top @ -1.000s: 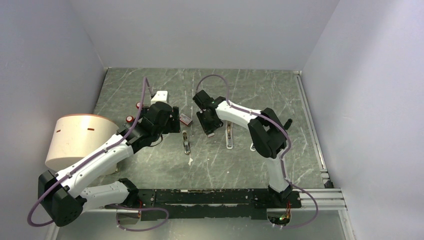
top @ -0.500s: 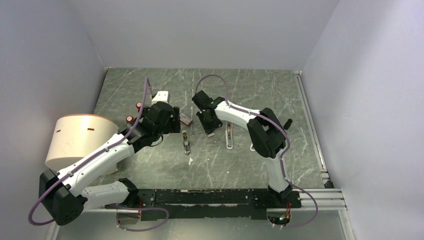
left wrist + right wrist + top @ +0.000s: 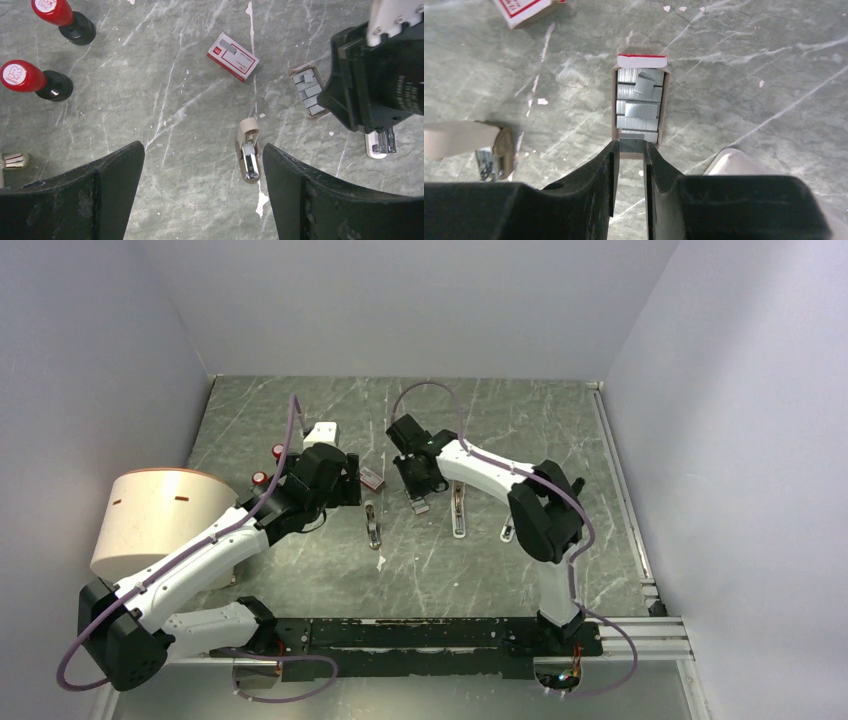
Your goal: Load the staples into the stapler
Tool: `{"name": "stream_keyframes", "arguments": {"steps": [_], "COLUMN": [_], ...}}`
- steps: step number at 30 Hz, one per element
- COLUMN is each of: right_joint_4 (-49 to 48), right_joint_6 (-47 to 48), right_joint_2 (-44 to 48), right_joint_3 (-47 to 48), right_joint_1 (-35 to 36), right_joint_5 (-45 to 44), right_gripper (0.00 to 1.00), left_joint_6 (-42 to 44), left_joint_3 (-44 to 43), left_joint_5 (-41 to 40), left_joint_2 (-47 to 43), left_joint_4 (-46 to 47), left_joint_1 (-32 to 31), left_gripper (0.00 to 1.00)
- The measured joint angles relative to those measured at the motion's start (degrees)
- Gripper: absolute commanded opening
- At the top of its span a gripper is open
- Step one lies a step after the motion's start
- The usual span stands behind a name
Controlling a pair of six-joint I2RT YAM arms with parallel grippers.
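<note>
From above, my left arm stretches from its base at the near left, up and across, with my left gripper [image 3: 341, 484] held over the table [image 3: 560, 430] just left of the red-and-white box [image 3: 372, 478]. My right arm rises from the near right, folds at the elbow and reaches back left, so my right gripper [image 3: 418, 494] points down at the middle of the table. The stapler [image 3: 372, 525] lies between the two grippers, a little nearer than both. The long white stapler [image 3: 458, 510] lies just right of my right gripper.

My left wrist camera shows my left fingers [image 3: 100, 195] spread wide apart with nothing between them. The stapler is flipped open, its grey metal inside facing up. The box bears a picture of staples and print too small to read. One of the red stamps [image 3: 25, 77] shows what looks like a large R on its cap. The staples [image 3: 309, 90] sit in a cardboard tray [image 3: 299, 70] right of the stapler, beside my right gripper.

My right wrist camera looks straight down at the tray. My right fingers [image 3: 606, 165] are drawn close together, clamped on the nearest strip of staples at the tray's near end. No writing shows on the tray.
</note>
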State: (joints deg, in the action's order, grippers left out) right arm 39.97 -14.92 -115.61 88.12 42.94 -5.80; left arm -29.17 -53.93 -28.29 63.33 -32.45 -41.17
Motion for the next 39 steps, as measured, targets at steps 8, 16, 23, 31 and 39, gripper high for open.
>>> {"name": "stream_keyframes", "arguments": {"steps": [8,16,23,31,39], "right_joint_4": [-0.5,-0.7,-1.2,-2.0,-2.3], "right_joint_6": [-0.2,-1.8,-2.8,-3.0,-7.4], "right_joint_2": [6.9,11.0,11.3,10.8,10.9], "right_joint_3": [-5.1,-16.2,-20.0,-20.1,-20.1], "right_joint_1": [1.8,6.0,9.2,10.1,10.3], "right_joint_5": [0.1,2.0,3.7,3.7,0.8], "right_gripper": [0.27,0.28,0.28,0.48,0.54], "left_joint_6": [0.0,0.0,0.0,0.0,0.0], "left_joint_3": [0.0,0.0,0.0,0.0,0.0], "left_joint_5": [0.0,0.0,0.0,0.0,0.0], "left_joint_2": [0.0,-0.3,-0.3,-0.3,-0.3], "left_joint_4": [0.0,0.0,0.0,0.0,0.0], "left_joint_1": [0.0,0.0,0.0,0.0,0.0], "left_gripper": [0.92,0.91,0.91,0.91,0.91]}}
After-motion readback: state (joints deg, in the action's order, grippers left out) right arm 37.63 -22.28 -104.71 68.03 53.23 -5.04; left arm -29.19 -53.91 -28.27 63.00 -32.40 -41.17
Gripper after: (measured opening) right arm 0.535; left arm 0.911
